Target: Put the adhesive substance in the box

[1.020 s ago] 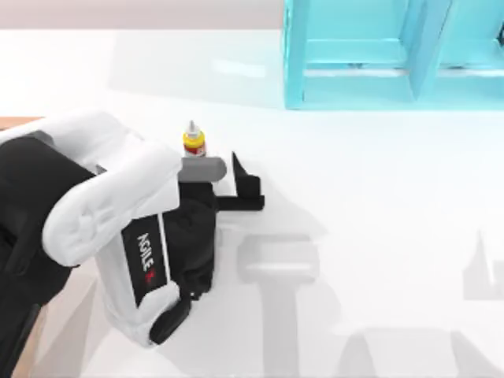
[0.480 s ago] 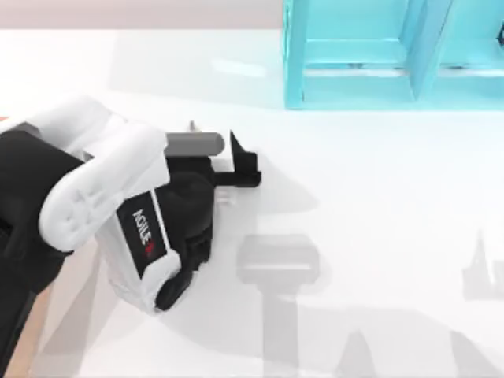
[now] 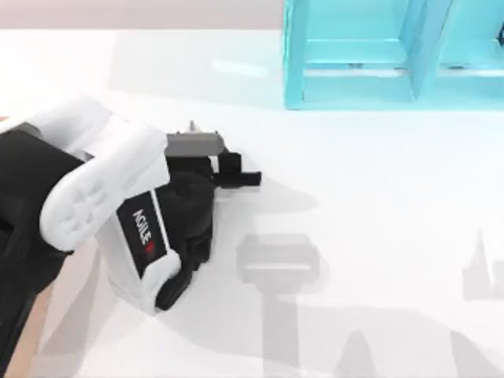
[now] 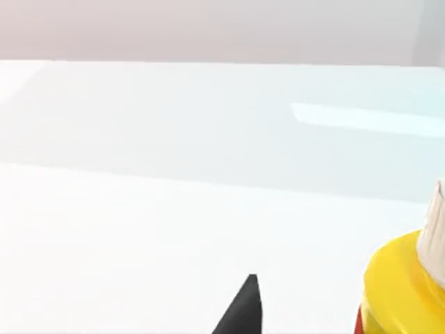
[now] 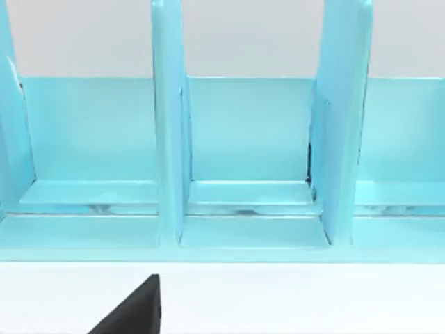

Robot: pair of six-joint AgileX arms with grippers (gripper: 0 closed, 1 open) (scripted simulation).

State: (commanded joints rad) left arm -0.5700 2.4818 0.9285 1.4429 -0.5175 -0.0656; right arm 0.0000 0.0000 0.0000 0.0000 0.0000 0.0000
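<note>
1. Seen from above in the top view, one white-and-black AgileX arm, my left, covers the left part of the white table [image 3: 378, 236]. The left gripper [image 3: 227, 167] sits low, just beside the adhesive substance [image 3: 191, 126]. Of this one small bottle I can see the white nozzle tip alone, poking out past the grey wrist piece. Whether the pincer is open or clamped on the bottle I cannot tell. One strip of light orange-brown, the box [image 3: 39, 331], peeks out by the arm at the table's left edge, apart from the bottle. One turquoise shelf unit [image 3: 354, 63] stands at the far side of the table, well apart from the bottle.

2. In the left wrist view, one adhesive substance [image 4: 400, 289] is very close to the camera: a yellow shoulder, the ribbed white base of the cap, and a sliver of red label. It stands upright on the table, not in the box.

3. In the right wrist view, the shelf unit [image 5: 250, 139] faces the camera, with two full upright dividers counted. The right gripper is parked facing it; I cannot tell its state.
</note>
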